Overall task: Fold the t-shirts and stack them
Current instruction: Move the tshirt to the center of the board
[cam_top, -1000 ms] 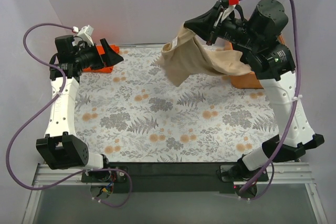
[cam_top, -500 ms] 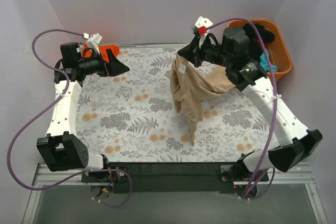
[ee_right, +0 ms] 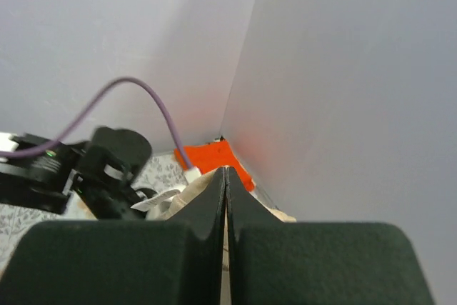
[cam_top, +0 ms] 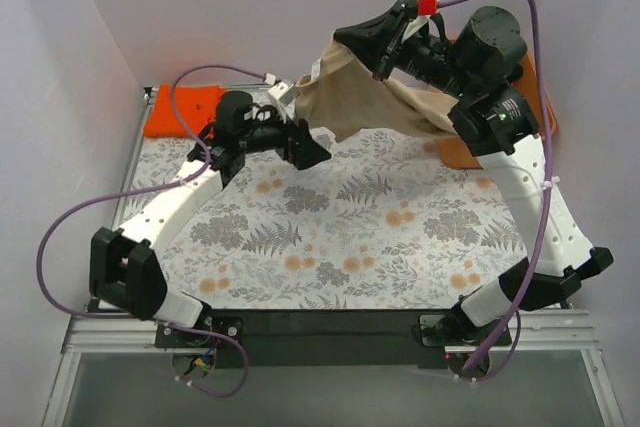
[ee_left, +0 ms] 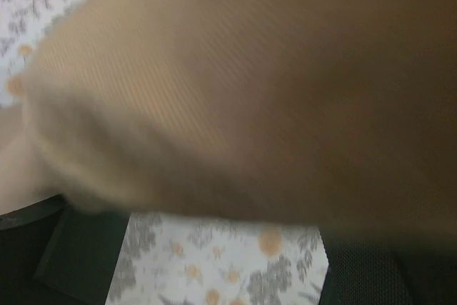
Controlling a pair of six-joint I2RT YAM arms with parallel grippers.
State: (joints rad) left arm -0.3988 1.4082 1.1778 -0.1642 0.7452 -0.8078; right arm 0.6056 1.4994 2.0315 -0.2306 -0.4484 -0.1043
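Observation:
My right gripper [cam_top: 385, 50] is shut on the tan t-shirt [cam_top: 365, 97] and holds it high over the back of the table, the cloth hanging and trailing right. In the right wrist view its fingers [ee_right: 226, 171] are pressed together with a strip of tan cloth [ee_right: 187, 196] between them. My left gripper [cam_top: 308, 150] is open just below the shirt's lower left edge. In the left wrist view blurred tan cloth [ee_left: 250, 83] fills most of the frame above the dark fingers [ee_left: 43, 248]. A folded orange t-shirt [cam_top: 182, 113] lies at the back left corner, also visible in the right wrist view [ee_right: 213, 157].
The table wears a floral cloth [cam_top: 350, 237]. The orange plastic tub [cam_top: 466, 156] stands at the back right, mostly hidden behind my right arm. White walls close in the back and both sides.
My right gripper has raised the tan shirt up and back, off the table. My left arm has swung from the back left corner towards the centre, under the shirt's lower edge.

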